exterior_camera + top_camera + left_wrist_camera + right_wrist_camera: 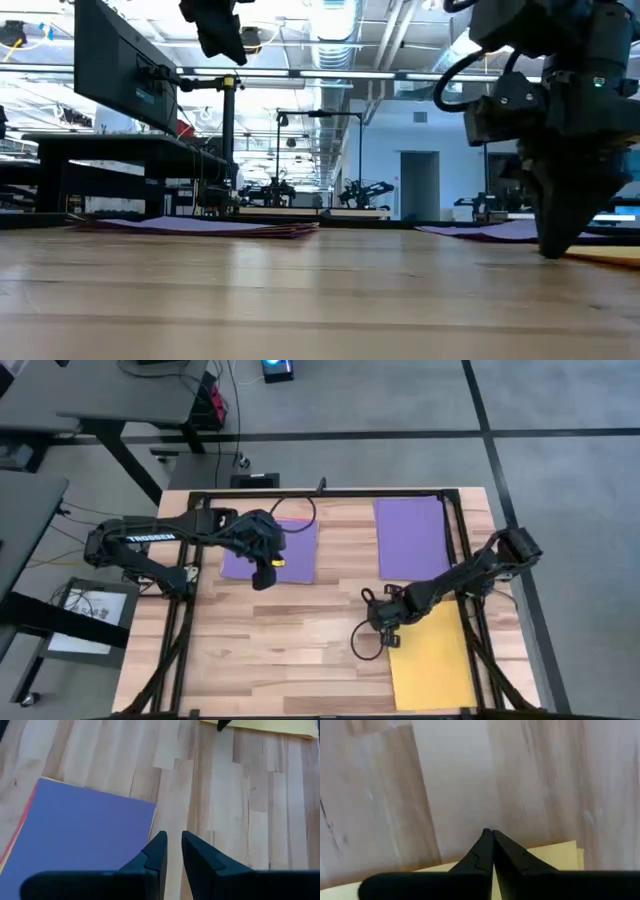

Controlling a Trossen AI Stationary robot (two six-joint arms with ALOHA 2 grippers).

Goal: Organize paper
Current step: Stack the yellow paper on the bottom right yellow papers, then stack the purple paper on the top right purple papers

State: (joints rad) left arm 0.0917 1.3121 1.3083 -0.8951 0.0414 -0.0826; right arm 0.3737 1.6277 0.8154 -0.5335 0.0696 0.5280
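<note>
I've got the R gripper [388, 640] pinched shut w/ tips on the yellow sheet's [432, 660] corner, L gripper [262, 577] slightly apart above the purple stack [295, 550].

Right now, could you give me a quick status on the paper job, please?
Right claw shut, tips down at yellow paper corner. Left claw slightly open, raised above purple stack. Second purple sheet untouched. Nothing in the way.
</note>
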